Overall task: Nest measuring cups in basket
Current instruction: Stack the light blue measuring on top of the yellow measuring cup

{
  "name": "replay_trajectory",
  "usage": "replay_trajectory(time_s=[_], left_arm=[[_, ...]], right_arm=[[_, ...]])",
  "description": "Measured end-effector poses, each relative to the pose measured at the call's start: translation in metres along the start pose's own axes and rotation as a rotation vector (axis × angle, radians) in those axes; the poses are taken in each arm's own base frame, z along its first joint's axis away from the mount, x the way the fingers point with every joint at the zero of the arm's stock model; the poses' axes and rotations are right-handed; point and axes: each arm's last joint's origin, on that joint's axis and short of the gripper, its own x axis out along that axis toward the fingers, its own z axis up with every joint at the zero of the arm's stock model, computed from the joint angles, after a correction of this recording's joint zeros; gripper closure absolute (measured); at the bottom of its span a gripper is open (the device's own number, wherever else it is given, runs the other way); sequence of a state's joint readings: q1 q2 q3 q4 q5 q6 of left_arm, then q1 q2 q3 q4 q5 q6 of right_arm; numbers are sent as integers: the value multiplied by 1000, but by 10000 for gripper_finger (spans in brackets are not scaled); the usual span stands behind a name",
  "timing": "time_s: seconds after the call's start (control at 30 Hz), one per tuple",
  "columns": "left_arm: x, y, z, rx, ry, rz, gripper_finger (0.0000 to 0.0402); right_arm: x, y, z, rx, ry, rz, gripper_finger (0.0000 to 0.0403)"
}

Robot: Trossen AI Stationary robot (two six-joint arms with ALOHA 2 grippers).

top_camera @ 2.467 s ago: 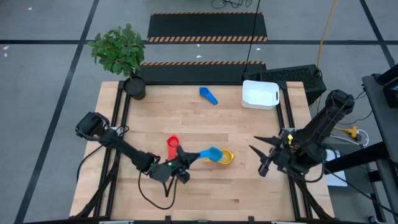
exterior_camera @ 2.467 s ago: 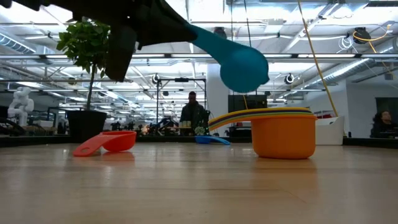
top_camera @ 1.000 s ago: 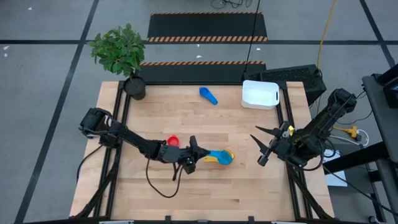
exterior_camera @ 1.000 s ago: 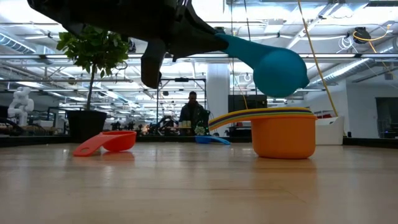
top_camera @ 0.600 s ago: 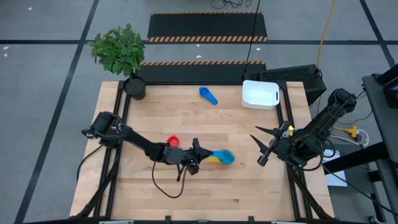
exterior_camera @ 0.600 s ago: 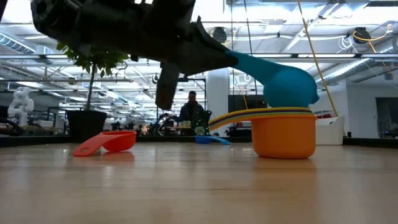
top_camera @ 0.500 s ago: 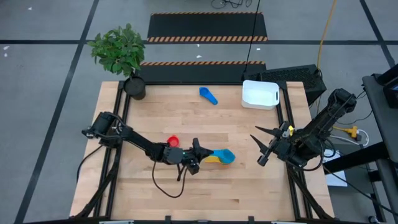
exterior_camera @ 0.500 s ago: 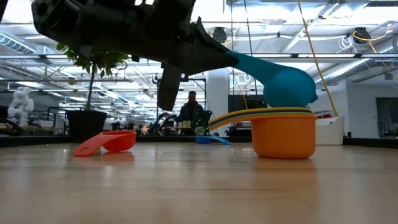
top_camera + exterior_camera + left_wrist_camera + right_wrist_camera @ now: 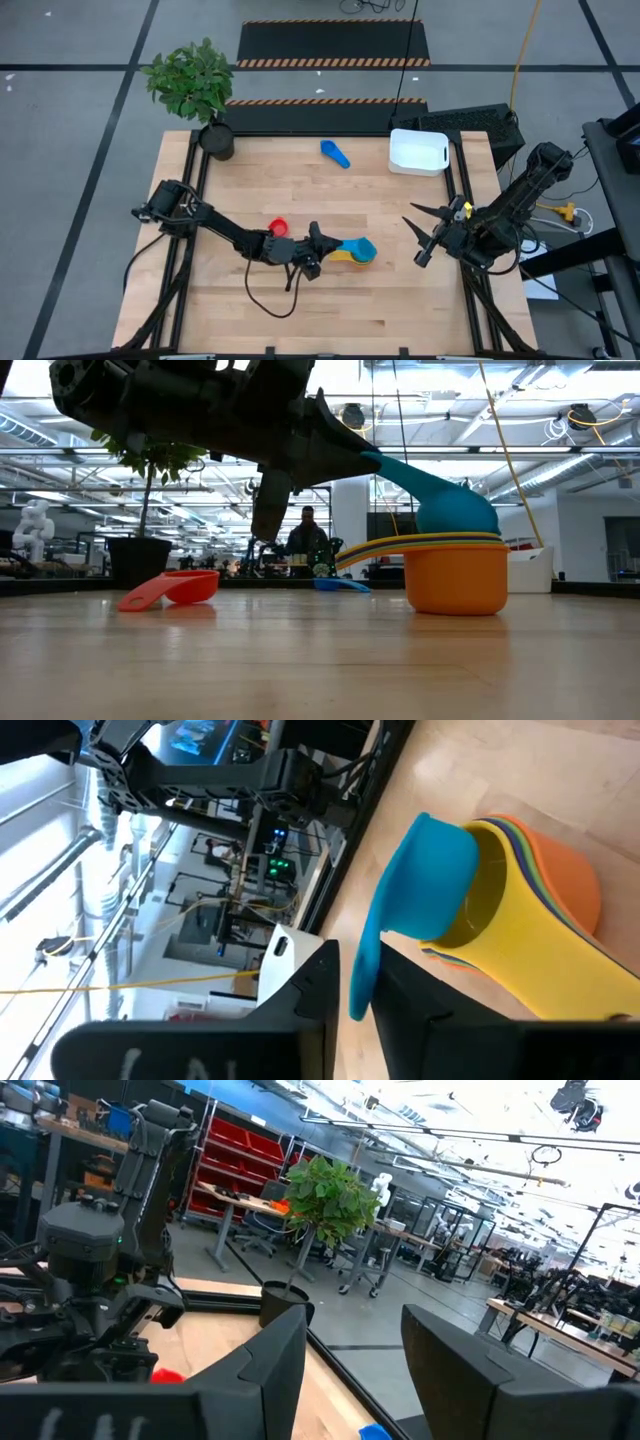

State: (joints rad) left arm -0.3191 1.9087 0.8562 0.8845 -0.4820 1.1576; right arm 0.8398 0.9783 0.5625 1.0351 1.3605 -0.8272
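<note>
We see the left gripper (image 9: pixel 345 985) pinching the light blue cup's (image 9: pixel 425 875) handle, jaws perhaps just loosening, seating it in the stack (image 9: pixel 352 255) on the bench (image 9: pixel 400 300), while the right gripper (image 9: pixel 418 240) waits with jaws apart.

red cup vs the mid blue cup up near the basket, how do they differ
The red cup lies near the table's middle, right beside the left arm; the mid blue cup lies alone toward the far edge, just left of the basket. In the low view the red cup looms large and near, the mid blue cup small and far. Both rest loose on the wood, outside the nested stack.
</note>
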Motion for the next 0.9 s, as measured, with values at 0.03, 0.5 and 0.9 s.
replay_trajectory(time_s=[0.03,0.5,0.9], left_arm=[[0,0,0,0,0,0,339],[1,0,-2,-101,10,-6,223],[4,-1,-14,-219,76,-47,193]], right_arm=[[0,0,0,0,0,0,243],[0,0,0,0,0,0,243],[0,0,0,0,1,0,243]])
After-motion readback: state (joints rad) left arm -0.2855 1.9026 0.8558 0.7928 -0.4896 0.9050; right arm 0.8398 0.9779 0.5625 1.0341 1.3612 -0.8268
